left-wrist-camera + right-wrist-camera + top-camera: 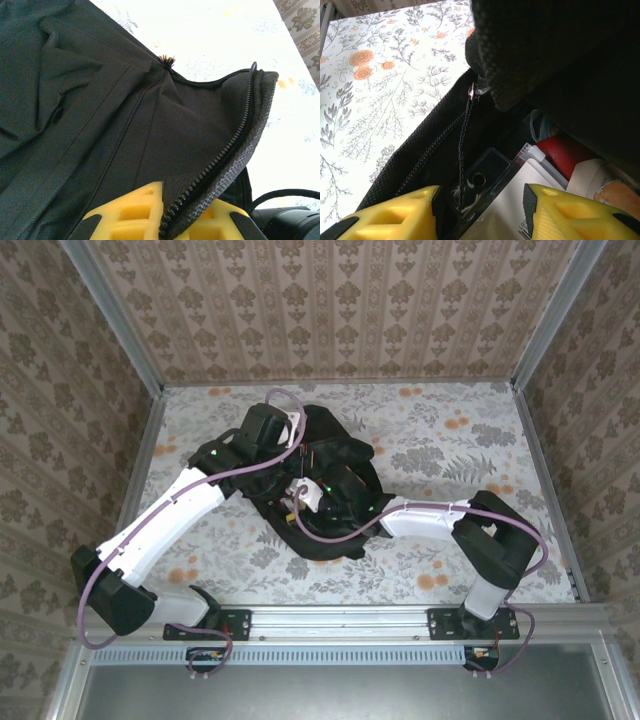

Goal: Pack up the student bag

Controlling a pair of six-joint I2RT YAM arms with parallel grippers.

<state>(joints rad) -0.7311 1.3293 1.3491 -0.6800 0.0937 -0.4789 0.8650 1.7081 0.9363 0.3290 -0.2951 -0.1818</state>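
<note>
The student bag (345, 455) lay in the middle of the counter (450, 440), and both arms reached in to it. It was big, black and made of soft cloth. The left claw (187, 200) was pinched tight on the edge of the bag's flap, right by the zipper (235, 135), and held that edge up so the mouth of the bag gaped. The right claw (482, 192) was down at the open mouth with its yellow fingers (395, 215) standing partly apart. Between them I could see a clear box (487, 167), a white packet (520, 200) and something red (560, 150) inside the bag. The right claw was not pinching any of them, just hanging over them. I think the bag would be floppy. It would sag and fold as soon as it was let go, so the mouth could fall shut. The cloth looked rough, not slippery, so a pinch should hold well. The best place to grab looked like the thick sewn edge beside the zipper, because it was firmer than the thin cloth. With things inside, the bag was likely a bit heavy, so one claw should lift only the flap. The little zipper pull (472, 92) hung near the right claw and looked small and hard to catch.
</note>
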